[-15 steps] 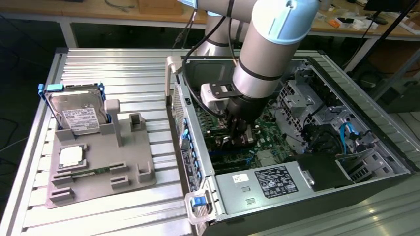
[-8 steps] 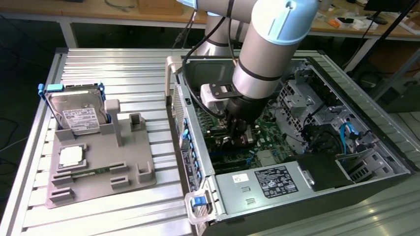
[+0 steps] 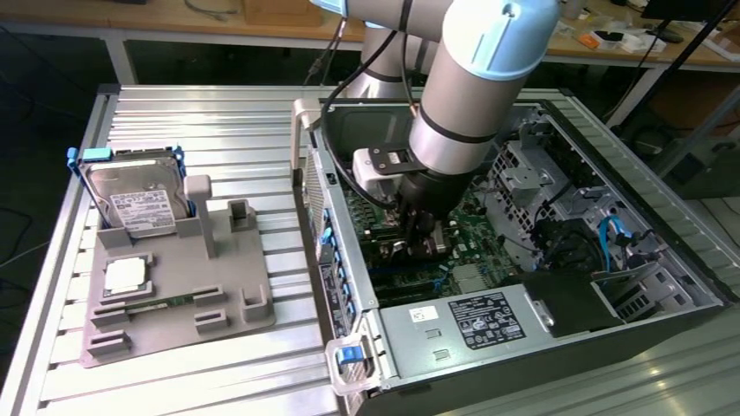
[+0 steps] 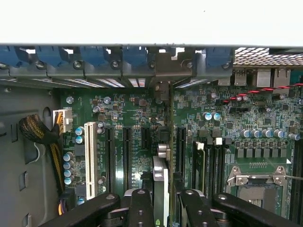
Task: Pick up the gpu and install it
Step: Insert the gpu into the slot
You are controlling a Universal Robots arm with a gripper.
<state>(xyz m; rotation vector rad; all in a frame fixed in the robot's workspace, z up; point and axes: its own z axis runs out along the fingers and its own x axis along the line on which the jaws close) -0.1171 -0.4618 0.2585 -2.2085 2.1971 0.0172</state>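
My gripper (image 4: pixel 163 210) reaches down into the open computer case (image 3: pixel 347 286), just above the green motherboard (image 4: pixel 128 113). Its black fingers (image 4: pixel 140 208) are shut on the gpu (image 4: pixel 161 172), a thin card seen edge-on that runs away from the fingers toward the rear slot brackets. The card stands upright over the row of black expansion slots (image 4: pixel 181 146), between two of them. Whether its edge sits in a slot I cannot tell. In the exterior view the gripper (image 3: pixel 417 241) is low over the board, and the arm hides the card.
At the exterior view's left a grey holder (image 3: pixel 173 299) carries a silver hard drive (image 3: pixel 139 204) in a blue frame, a processor chip (image 3: pixel 125 276) and a green memory stick (image 3: pixel 162 303). In the case are a power supply (image 3: pixel 486 316), a white slot (image 4: pixel 90 158), a processor socket (image 4: pixel 258 184) and a braided cable bundle (image 4: pixel 35 132).
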